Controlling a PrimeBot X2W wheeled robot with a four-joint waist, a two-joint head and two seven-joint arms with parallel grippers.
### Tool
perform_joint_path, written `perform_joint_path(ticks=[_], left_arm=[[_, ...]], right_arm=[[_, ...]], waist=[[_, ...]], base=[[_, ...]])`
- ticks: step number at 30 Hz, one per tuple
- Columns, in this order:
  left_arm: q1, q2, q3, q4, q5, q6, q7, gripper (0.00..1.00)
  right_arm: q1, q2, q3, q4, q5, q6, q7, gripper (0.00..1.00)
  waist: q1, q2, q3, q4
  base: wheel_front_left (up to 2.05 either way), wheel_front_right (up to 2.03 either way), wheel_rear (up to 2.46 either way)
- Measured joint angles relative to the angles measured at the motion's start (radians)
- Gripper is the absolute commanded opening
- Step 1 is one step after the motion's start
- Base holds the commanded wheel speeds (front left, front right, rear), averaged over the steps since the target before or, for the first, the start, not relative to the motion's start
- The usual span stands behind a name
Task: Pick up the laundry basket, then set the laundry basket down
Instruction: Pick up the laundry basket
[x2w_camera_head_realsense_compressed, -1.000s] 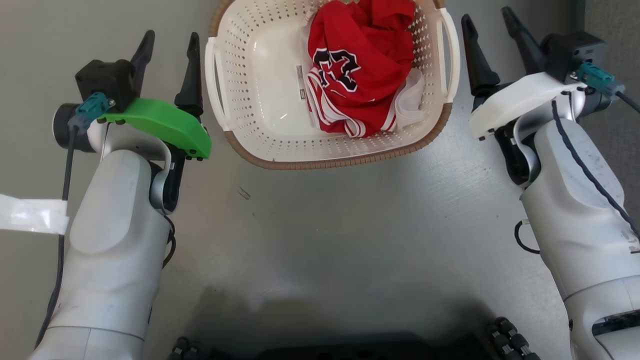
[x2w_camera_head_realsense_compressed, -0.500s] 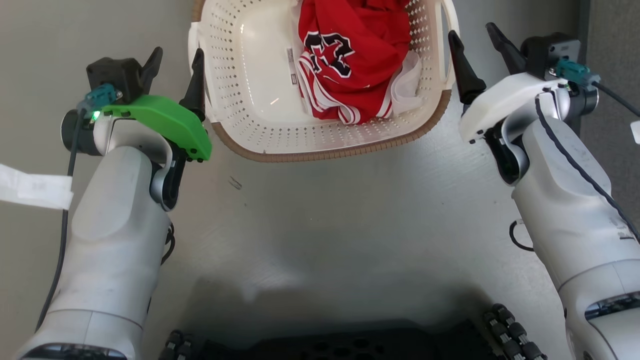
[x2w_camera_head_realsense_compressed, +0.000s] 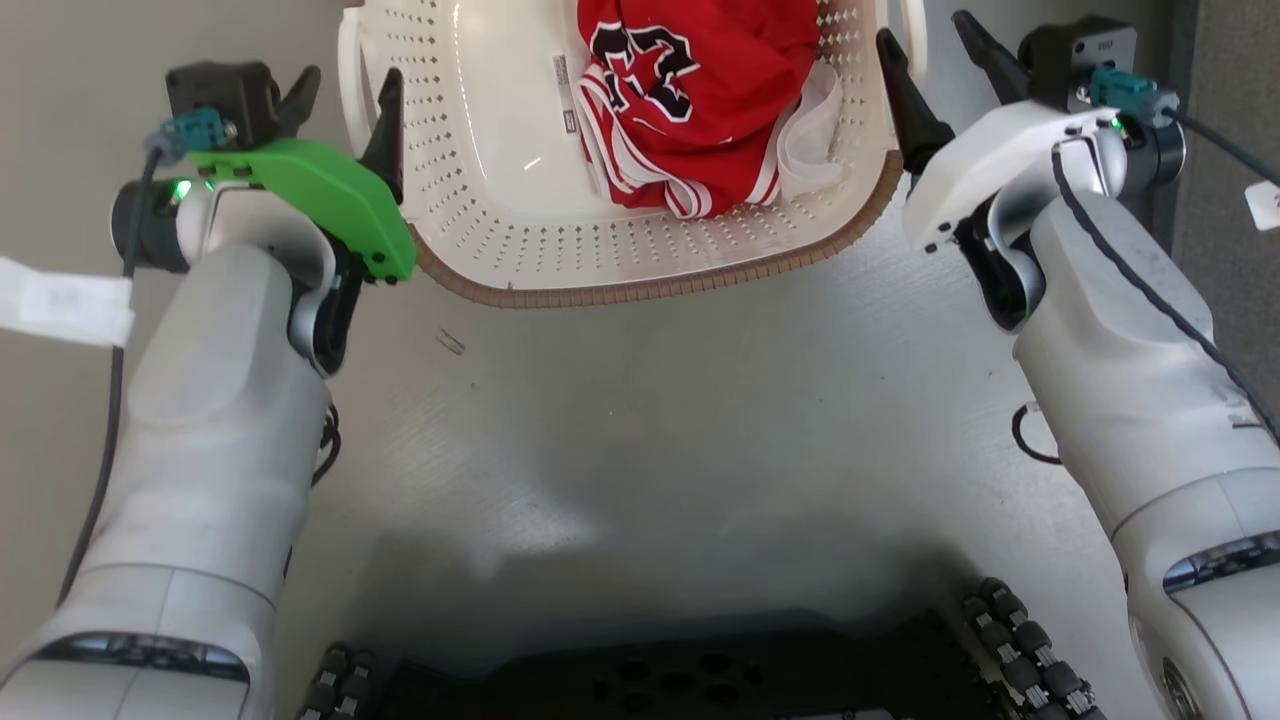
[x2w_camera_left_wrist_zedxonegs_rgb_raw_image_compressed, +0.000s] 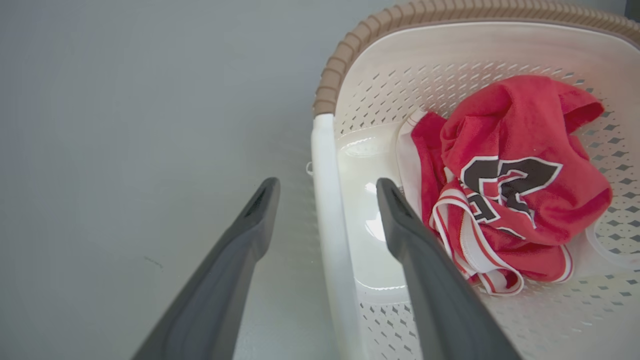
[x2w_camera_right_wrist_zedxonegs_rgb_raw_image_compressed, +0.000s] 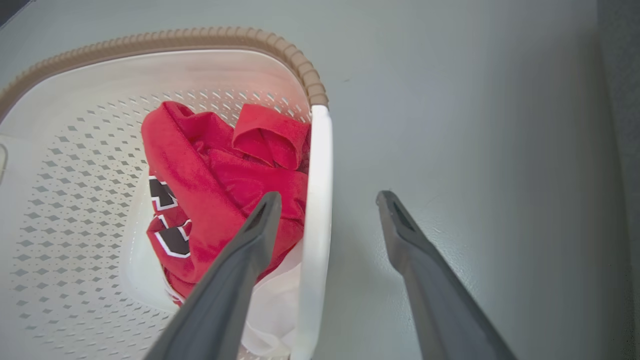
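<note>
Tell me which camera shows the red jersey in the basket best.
The left wrist view: the red jersey lies almost whole, number showing, in the laundry basket. The head view cuts off its top; in the right wrist view a finger hides its lower part.

Crumpled red jersey (x2w_camera_head_realsense_compressed: 705, 110), grey floor (x2w_camera_head_realsense_compressed: 650, 420)

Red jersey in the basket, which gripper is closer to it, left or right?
Right. The right gripper straddles the handle of the laundry basket beside the bunched red jersey; the left gripper straddles the opposite handle, with bare basket floor between.
</note>
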Motion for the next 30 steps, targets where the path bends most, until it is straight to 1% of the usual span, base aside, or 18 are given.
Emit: perform_joint_path(ticks=[10,11,12,13,15,17,30], left_arm=[[-0.060,-0.001,-0.002,0.074,-0.026,0.000,0.026,1.00],[-0.065,-0.001,-0.003,0.082,-0.026,-0.001,0.026,0.90],[-0.068,-0.001,-0.003,0.087,-0.027,-0.001,0.026,0.39],[-0.072,-0.001,-0.005,0.092,-0.028,-0.001,0.026,0.00],[-0.076,-0.003,-0.011,0.101,-0.036,-0.006,0.030,0.00],[-0.083,-0.016,-0.015,0.107,-0.047,-0.007,0.028,0.00],[-0.096,-0.014,-0.057,0.160,-0.083,-0.008,0.027,0.00]], right_arm=[[-0.056,0.001,0.030,0.058,0.014,0.000,0.003,1.00],[-0.063,0.001,0.034,0.062,0.014,0.000,0.003,0.43],[-0.067,0.001,0.039,0.066,0.014,0.002,0.003,0.00],[-0.070,0.001,0.045,0.071,0.014,0.003,0.003,0.00],[-0.074,0.002,0.054,0.074,0.014,0.012,0.003,0.00],[-0.082,0.014,0.055,0.080,0.022,0.013,0.002,0.00],[-0.089,0.016,0.080,0.128,0.058,0.017,0.001,0.00]], waist=[[0.0000,0.0000,0.037,-0.006],[0.0000,0.0000,0.039,-0.006],[0.0000,0.0000,0.041,-0.006],[0.0000,0.0000,0.042,-0.006],[0.0000,0.0000,0.042,-0.007],[0.0000,0.0000,0.042,-0.007],[0.0000,0.0000,0.012,-0.002]], base=[[0.00,0.00,0.00],[0.00,0.00,0.00],[0.00,0.00,0.00],[0.00,0.00,0.00],[0.00,0.00,0.00],[0.00,0.00,0.00],[0.00,0.00,0.00]])
